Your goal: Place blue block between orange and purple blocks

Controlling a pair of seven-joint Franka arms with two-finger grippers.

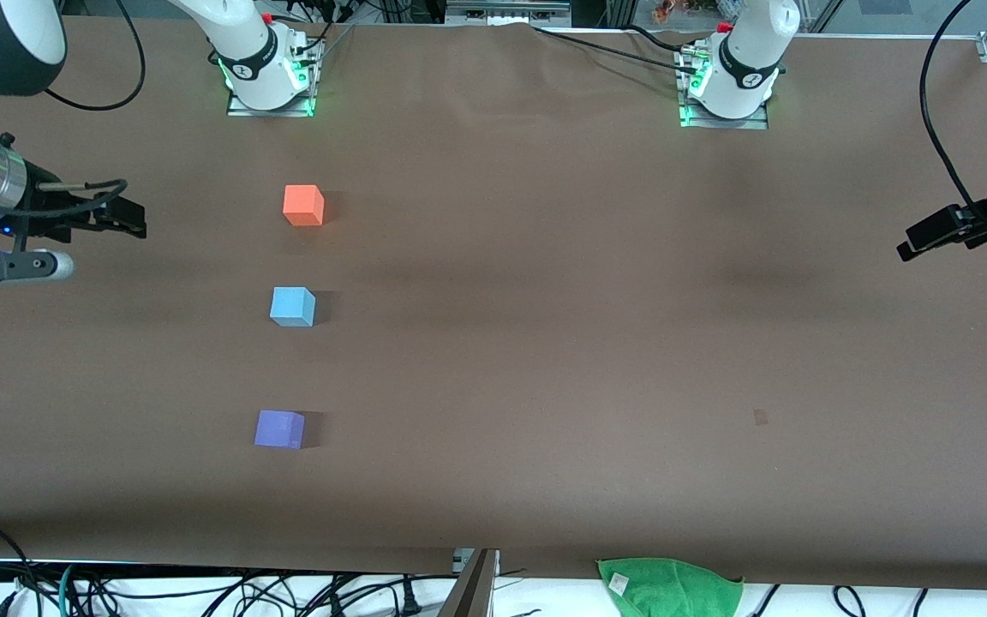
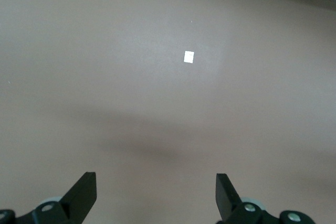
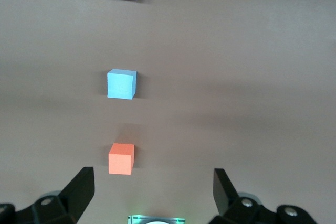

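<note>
On a brown table, the blue block is sitting between the orange block and purple block, while the open, empty left gripper and right gripper are waiting at the ends, the left wrist view showing a white tag.

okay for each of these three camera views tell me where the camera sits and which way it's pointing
Front view: high across the table, facing both bases; right hand and left hand wait open at the table's ends.
Left wrist view: on the left wrist, looking down at bare table; open fingers show.
Right wrist view: on the right wrist, looking down at the blocks.
Shared by front and right wrist views: orange block, blue block, purple block.
</note>
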